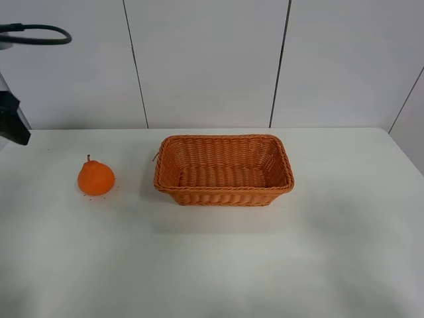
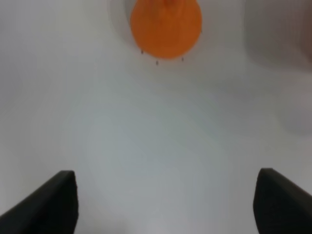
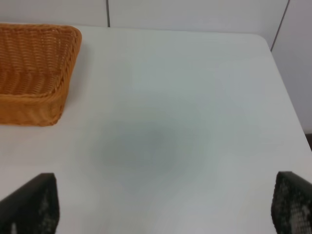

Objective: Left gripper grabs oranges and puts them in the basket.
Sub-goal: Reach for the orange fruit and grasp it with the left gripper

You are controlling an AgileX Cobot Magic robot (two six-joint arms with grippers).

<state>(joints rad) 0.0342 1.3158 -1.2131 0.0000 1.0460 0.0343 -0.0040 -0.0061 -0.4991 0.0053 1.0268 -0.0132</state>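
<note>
The orange [image 1: 96,177] sits on the white table left of the wicker basket [image 1: 224,170], which holds nothing. My left gripper [image 1: 12,122] is at the far left edge of the exterior view, raised and apart from the fruit. In the left wrist view its two black fingers [image 2: 46,202] stand wide apart, open and empty, with the orange [image 2: 166,27] ahead of them. My right gripper [image 3: 161,209] is open and empty over the table to the right of the basket [image 3: 34,73]; it is out of the exterior view.
The white table [image 1: 218,265] meets a white panelled wall [image 1: 205,63] at the back. Its right edge shows in the right wrist view [image 3: 292,107]. A black cable [image 1: 40,36] loops above the left arm.
</note>
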